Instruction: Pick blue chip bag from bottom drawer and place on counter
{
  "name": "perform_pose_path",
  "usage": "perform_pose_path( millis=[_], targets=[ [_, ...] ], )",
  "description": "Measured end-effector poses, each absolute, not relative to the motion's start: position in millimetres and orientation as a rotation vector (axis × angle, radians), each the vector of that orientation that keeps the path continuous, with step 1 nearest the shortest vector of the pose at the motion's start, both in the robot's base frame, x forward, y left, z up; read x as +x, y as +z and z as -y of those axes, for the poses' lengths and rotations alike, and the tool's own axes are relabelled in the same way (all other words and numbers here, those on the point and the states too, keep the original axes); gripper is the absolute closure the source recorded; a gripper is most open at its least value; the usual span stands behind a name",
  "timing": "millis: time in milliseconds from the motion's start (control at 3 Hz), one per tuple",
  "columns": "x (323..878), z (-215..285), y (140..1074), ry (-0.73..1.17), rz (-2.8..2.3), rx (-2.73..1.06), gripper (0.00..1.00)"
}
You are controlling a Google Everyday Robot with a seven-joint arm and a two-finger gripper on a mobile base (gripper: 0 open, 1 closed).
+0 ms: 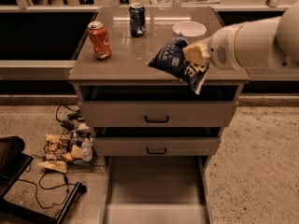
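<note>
Blue chip bag (176,59) pinched in the hand (196,54), hanging tilted over the front right edge of the table (126,62). Behind on the table, a white bowl (189,29), a dark blue can (137,19) and a red can (99,40). Below, bottom drawer (156,188) pulled out.

The gripper (195,53), on a white arm (252,41) entering from the right of the counter (126,55), clamps the bag (175,59) by its upper right edge over the counter's front right area; the bag hangs tilted, its lower corner overlapping the counter's front edge. On the counter stand a red can (100,40) at left, a blue can (137,19) at rear centre and a white bowl (189,29) at rear right, just behind the bag. Below the counter, the bottom drawer (154,190) is pulled fully out, and wrappers (65,148) and cables lie on the floor to the counter's left.
</note>
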State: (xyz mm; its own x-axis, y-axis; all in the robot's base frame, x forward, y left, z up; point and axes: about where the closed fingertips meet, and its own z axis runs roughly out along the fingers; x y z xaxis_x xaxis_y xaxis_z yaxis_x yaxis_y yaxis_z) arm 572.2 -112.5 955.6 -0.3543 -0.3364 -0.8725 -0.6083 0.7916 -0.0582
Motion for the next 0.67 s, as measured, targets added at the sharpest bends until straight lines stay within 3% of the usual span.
perform_pose_path(
  millis=[667],
  targets=[
    [679, 98, 962, 0.444, -1.851, -0.763, 1.00]
  ],
)
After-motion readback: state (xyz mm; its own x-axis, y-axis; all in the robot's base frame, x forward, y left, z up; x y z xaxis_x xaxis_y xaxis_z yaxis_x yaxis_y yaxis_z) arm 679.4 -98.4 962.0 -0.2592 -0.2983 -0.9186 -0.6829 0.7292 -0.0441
